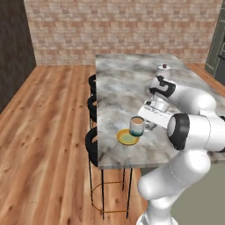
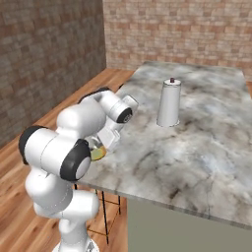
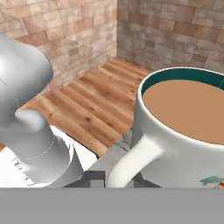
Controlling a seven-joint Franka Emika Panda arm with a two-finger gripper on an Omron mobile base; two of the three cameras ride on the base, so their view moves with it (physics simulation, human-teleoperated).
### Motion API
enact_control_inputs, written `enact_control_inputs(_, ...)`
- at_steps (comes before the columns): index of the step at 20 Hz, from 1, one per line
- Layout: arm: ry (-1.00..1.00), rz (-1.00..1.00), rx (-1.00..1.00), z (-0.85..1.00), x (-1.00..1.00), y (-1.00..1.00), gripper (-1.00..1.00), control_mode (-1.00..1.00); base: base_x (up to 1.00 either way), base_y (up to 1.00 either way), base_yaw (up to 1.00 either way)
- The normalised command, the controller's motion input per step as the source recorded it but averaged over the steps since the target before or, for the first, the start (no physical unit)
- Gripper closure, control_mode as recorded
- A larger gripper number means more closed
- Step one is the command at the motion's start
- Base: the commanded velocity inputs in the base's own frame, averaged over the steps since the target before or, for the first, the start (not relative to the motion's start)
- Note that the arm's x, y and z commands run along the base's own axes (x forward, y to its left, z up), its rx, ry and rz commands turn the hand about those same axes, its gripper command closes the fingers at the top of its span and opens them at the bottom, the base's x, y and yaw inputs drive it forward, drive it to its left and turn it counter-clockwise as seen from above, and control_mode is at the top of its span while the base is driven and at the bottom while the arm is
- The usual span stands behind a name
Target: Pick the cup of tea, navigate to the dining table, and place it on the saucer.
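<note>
End effector (image 1: 148,124) seems to me clenched on the cup (image 1: 137,126) by its handle side, holding it upright, long axis vertical, over the saucer (image 1: 128,137) at the bench (image 1: 127,83) corner; I judge it light, rigid, breakable and brimful, so spill-prone.

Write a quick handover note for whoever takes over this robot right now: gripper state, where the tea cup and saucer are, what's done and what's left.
Gripper: at the handle of the white, teal-banded cup of tea; whether it is shut cannot be told.
Cup: full of brown tea, upright just over the small round yellow saucer, off-centre.
Saucer: near the stool-side edge of the grey-white marbled dining table.
Done: pick-up, drive to table.
Left: centre the cup over the saucer, lower it, release, withdraw.
</note>
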Motion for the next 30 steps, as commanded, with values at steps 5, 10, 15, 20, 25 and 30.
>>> enact_control_inputs(5, -0.1, 0.0, -0.05, -0.39, 0.09, 0.01, 1.0, -1.0, 0.0, 0.0, 0.0)
enact_control_inputs(10, -0.07, 0.0, -0.01, -0.29, 0.06, 0.17, 1.0, -1.0, 0.0, 0.0, 0.0)
enact_control_inputs(15, 0.0, 0.0, 0.0, -0.07, 0.31, 0.06, 1.0, -1.0, 0.0, 0.0, 0.0)
enact_control_inputs(20, 0.0, 0.0, 0.0, 0.0, 0.41, 0.0, 1.0, -1.0, 0.0, 0.0, 0.0)
enact_control_inputs(25, 0.0, 0.0, 0.0, -0.03, 0.25, 0.0, 1.0, -1.0, 0.0, 0.0, 0.0)
enact_control_inputs(30, 0.0, 0.0, 0.0, -0.18, 0.07, 0.02, 1.0, -1.0, 0.0, 0.0, 0.0)
